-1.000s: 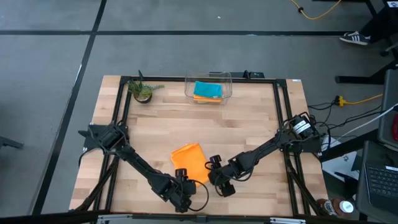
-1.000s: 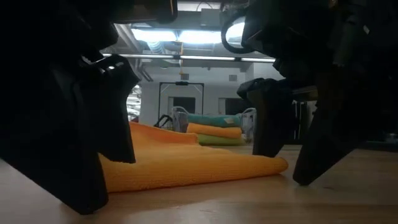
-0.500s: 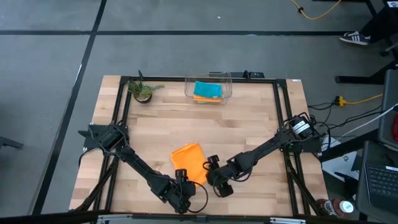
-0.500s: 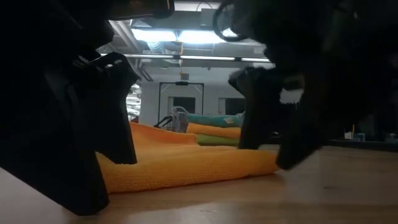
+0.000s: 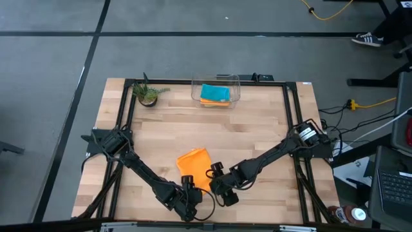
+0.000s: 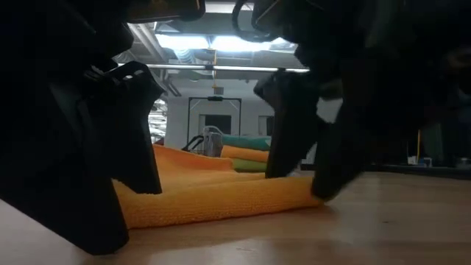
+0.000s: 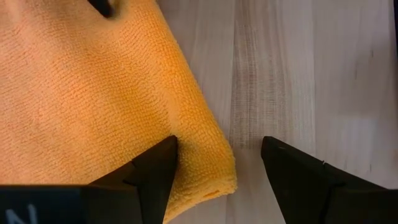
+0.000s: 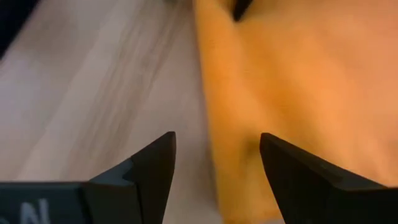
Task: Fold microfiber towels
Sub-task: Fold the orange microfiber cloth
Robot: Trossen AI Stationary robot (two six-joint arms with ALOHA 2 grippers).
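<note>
Near the front edge of the table (image 5: 257,138), an orange towel (image 5: 196,166) is lying partly folded, and both grippers are lowered to its near corners. The left gripper (image 7: 217,163) is set astride the towel's front corner with its jaws spread, 1 finger over the cloth and 1 over bare wood; nothing is pinched yet. The right gripper (image 8: 216,163) is likewise spread, straddling the opposite edge of the same towel.

Compared with 1 second ago, the right gripper (image 5: 217,188) has been shifted toward the towel: in the high view it now sits closer to the cloth's right edge, and in the low view its fingers (image 6: 288,132) now overlap the end of the folded edge, where before a gap of bare wood was visible. The left gripper (image 5: 191,201) is unchanged in place and opening. The towel itself has not been moved.

This is judged to mean that a 2-handed grasp is being lined up for the next fold.

At the far edge, folded towels, teal on top, are stacked in a clear bin (image 5: 215,81).
</note>
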